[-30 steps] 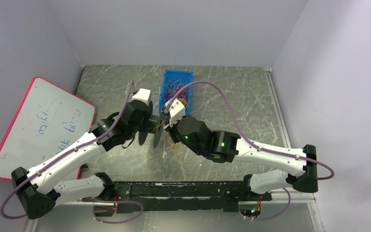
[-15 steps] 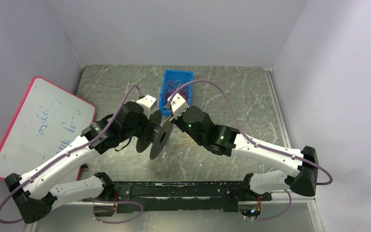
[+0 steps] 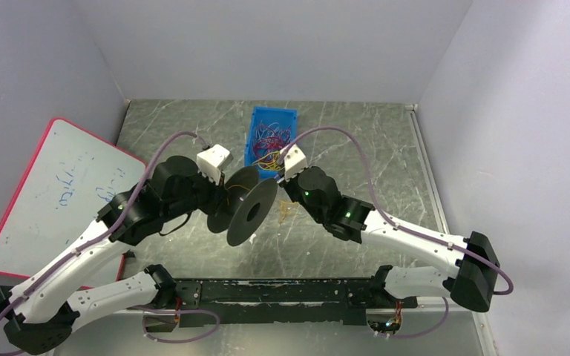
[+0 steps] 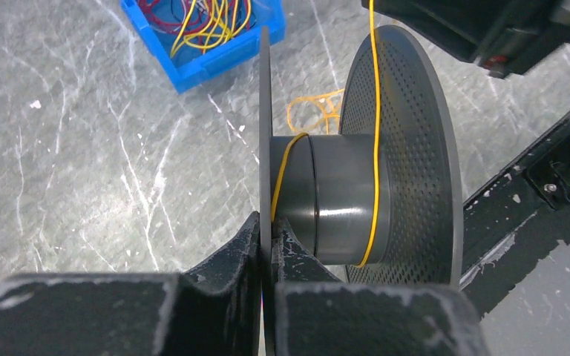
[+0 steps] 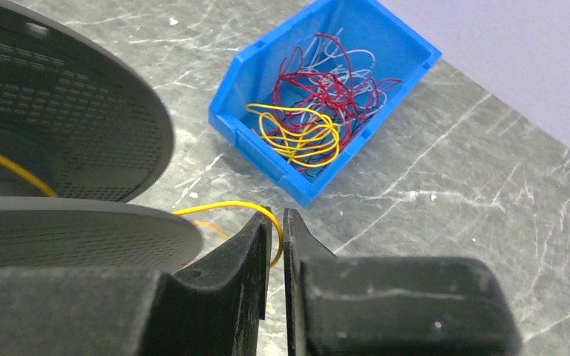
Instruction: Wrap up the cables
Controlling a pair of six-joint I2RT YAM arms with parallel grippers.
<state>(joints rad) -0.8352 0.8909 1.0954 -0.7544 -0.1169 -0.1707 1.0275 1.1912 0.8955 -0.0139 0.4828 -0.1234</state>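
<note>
A dark grey spool (image 3: 250,209) with two perforated flanges is held above the table's middle. My left gripper (image 3: 225,196) is shut on the edge of its thin flange (image 4: 265,111), with the jaws (image 4: 266,224) pinching it from both sides. A yellow cable (image 4: 376,111) loops round the spool's hub (image 4: 334,196) and runs to my right gripper (image 3: 277,175). In the right wrist view that gripper (image 5: 276,216) is slightly open round the yellow cable (image 5: 223,205), just right of the spool. More red, yellow and pale cables (image 5: 312,111) lie tangled in a blue bin (image 3: 254,141).
The blue bin (image 5: 256,130) stands at the back centre, just behind both grippers. A loose yellow-orange cable (image 3: 286,211) lies on the table under the right arm. A red-framed whiteboard (image 3: 59,193) leans at the left. A black rail (image 3: 282,291) runs along the front edge.
The left arm has swung the spool, so its flanges now face the camera more. The right gripper has moved back and right with the yellow cable, away from the spool.
</note>
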